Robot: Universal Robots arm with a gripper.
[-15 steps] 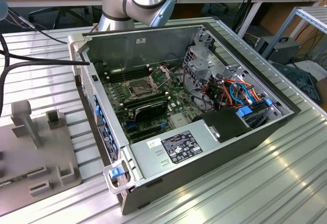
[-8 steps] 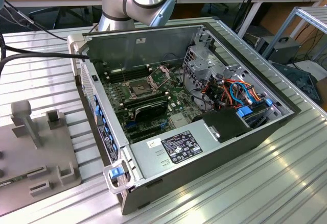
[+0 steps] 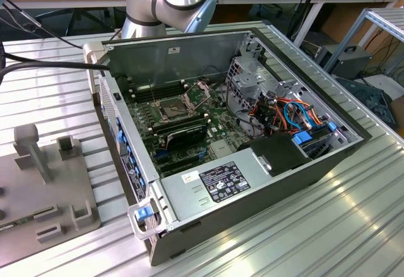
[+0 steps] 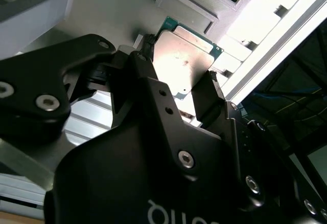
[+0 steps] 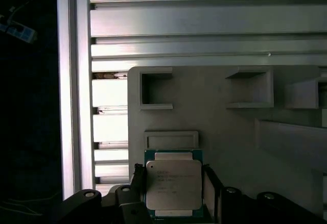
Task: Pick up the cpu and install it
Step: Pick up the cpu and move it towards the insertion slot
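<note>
The cpu (image 5: 172, 183), a square chip with a silver lid and a green rim, sits between my gripper's (image 5: 173, 189) two black fingers (image 5: 138, 179), which are shut on its opposite edges. In the second wrist view the cpu (image 4: 185, 60) is held clear of the grey fixture plate (image 4: 117, 4), beside a shallow, bare framed pocket (image 4: 186, 10). In the exterior view the open computer case (image 3: 252, 182) lies on the table, and the motherboard's socket (image 3: 172, 107) stands uncovered with its metal frame (image 3: 199, 88) swung up.
The grey fixture plate (image 5: 230, 132) carries several raised pockets and blocks (image 5: 156, 90) and lies on the ribbed aluminium table (image 5: 204, 45). In the case, memory sticks (image 3: 183, 133), a drive cage (image 3: 249, 75), cable bundles (image 3: 287, 113) and a power supply (image 3: 214, 185) surround the socket.
</note>
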